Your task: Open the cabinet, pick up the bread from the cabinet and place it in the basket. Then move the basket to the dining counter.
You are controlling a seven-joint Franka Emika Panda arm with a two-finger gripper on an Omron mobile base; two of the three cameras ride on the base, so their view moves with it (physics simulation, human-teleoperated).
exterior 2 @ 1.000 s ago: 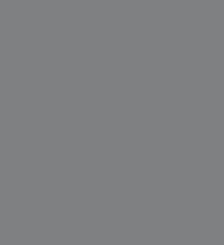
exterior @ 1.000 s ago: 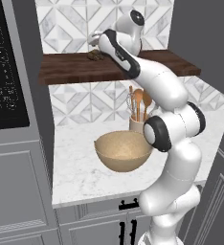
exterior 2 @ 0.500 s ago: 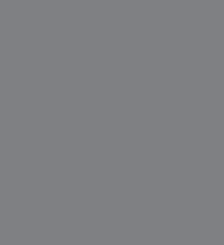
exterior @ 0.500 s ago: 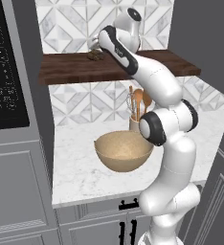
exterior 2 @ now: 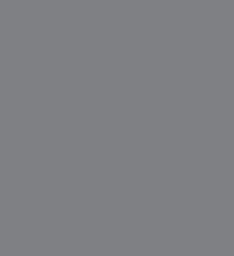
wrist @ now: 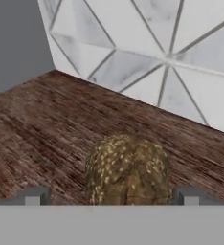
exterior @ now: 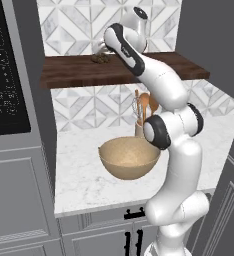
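Hand (wrist: 112,196) spread wide, fingertips seemingly flanking lumpy speckled bread (wrist: 127,168) on grainy wooden cabinet (wrist: 47,134).

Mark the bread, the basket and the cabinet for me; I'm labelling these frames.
bread (wrist: 127,170), hand view, middle of its speckled top.
basket (exterior: 129,159), left base view, inner wall.
cabinet (exterior: 79,72), left base view, bare top of the plank.

Your left base view is evenly and softly lit, a flat rendered light with no glare. The cabinet (exterior: 124,70) casts no visible shadow on the tiled wall (exterior: 99,107) beneath it, and the basket (exterior: 129,158) leaves none on the bench (exterior: 84,175). Your right base view is one uniform grey. Your hand view is coarse: the bread (wrist: 128,170) looks blurred and pixelated up close.
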